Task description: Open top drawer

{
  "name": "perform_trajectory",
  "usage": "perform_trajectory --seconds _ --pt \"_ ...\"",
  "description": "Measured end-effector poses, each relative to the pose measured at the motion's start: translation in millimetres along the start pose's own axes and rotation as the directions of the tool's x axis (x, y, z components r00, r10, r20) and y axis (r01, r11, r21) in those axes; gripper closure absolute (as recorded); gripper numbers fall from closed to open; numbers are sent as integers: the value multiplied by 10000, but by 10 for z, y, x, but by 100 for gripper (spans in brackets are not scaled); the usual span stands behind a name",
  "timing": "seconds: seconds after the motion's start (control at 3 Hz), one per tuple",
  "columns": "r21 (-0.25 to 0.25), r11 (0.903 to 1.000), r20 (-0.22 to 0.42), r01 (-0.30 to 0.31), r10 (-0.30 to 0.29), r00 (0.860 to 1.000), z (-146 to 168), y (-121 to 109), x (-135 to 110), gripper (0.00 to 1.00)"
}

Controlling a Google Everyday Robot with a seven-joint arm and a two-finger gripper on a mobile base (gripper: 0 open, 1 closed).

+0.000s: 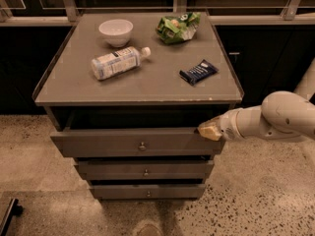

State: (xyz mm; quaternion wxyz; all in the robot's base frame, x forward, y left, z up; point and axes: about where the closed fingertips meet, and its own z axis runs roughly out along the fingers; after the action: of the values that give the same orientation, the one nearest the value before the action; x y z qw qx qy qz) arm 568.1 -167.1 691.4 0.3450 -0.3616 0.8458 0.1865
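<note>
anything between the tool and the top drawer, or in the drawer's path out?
Nothing visible. The tool sits at the right end of the top drawer front, and nothing shows in front of that drawer.

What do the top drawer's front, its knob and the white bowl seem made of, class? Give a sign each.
Top drawer front: matte grey, painted metal or laminate, no grain. Knob: metal, glinting. Bowl: likely glazed ceramic, smooth white. The gripper is at the drawer front's upper right corner.

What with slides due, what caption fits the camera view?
Robot hand at the right end of the top drawer; its knob untouched.
</note>
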Motion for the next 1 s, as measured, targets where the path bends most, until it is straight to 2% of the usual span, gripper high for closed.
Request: perform_trajectory --seconds 0.33,0.67,1.0 --pt "838 9965 875 -7 -66 9961 -59 -183 -259 100" --pt "837 9965 875 -7 -66 9961 -59 -183 -259 100" --pt "864 9959 736 -280 216 9971 97 -183 -185 100"
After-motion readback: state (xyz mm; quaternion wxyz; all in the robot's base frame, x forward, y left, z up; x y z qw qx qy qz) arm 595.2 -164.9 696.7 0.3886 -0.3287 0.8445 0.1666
